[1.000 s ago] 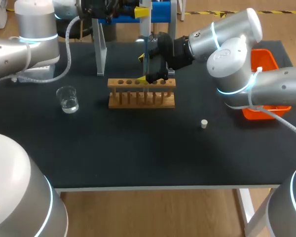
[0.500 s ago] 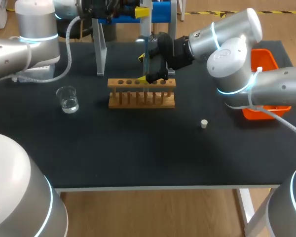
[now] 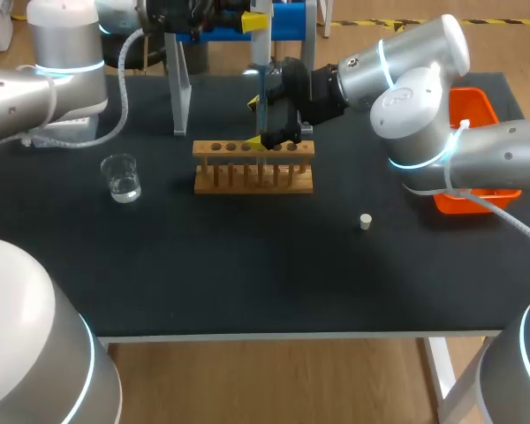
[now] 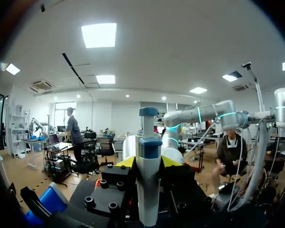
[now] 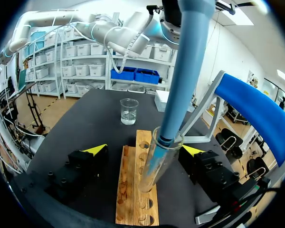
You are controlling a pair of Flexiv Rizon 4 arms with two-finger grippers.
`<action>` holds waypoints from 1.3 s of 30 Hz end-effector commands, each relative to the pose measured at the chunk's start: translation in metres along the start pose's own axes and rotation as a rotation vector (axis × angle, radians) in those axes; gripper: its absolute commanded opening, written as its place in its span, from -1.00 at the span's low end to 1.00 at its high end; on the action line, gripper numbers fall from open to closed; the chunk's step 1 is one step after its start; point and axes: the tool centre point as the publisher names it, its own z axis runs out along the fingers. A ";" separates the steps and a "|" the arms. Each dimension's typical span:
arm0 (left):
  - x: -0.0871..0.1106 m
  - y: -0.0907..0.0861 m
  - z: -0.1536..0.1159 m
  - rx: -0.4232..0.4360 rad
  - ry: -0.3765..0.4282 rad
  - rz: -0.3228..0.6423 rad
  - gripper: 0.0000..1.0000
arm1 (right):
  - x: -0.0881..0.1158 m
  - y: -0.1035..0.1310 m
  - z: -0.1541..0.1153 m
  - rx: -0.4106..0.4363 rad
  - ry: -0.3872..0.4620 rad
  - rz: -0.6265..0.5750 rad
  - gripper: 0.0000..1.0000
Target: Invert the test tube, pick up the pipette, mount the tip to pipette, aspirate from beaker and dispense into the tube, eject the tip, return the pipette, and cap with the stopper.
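Note:
My left gripper [image 3: 254, 21] is high over the back of the table, shut on the blue-and-white pipette [image 4: 147, 156], which hangs straight down. Its blue shaft [image 5: 186, 66] ends inside the mouth of the clear test tube [image 5: 152, 173], which stands upright in the wooden rack [image 3: 253, 168]. Around the tube my right gripper [image 5: 145, 149] is open, one yellow tip on each side, both clear of the glass. The glass beaker [image 3: 122, 177] with a little liquid stands left of the rack. A small white stopper [image 3: 366, 221] lies on the mat right of the rack.
An orange bin [image 3: 473, 108] sits at the table's right edge under my right arm. A grey-white stand [image 3: 180, 88] with a blue bar [image 3: 291, 19] rises behind the rack. The black mat [image 3: 247, 265] in front of the rack is bare.

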 end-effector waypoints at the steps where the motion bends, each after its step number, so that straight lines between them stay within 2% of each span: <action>1: -0.003 0.000 -0.001 0.000 0.006 0.000 -1.00 | 0.001 0.000 -0.001 0.001 0.000 0.000 1.00; 10: -0.003 0.000 -0.001 0.000 0.006 0.000 -1.00 | 0.001 0.001 -0.004 -0.008 0.001 0.000 1.00; 39: -0.003 0.000 -0.001 0.000 0.006 0.000 -1.00 | 0.008 -0.004 -0.075 -0.066 -0.052 -0.011 1.00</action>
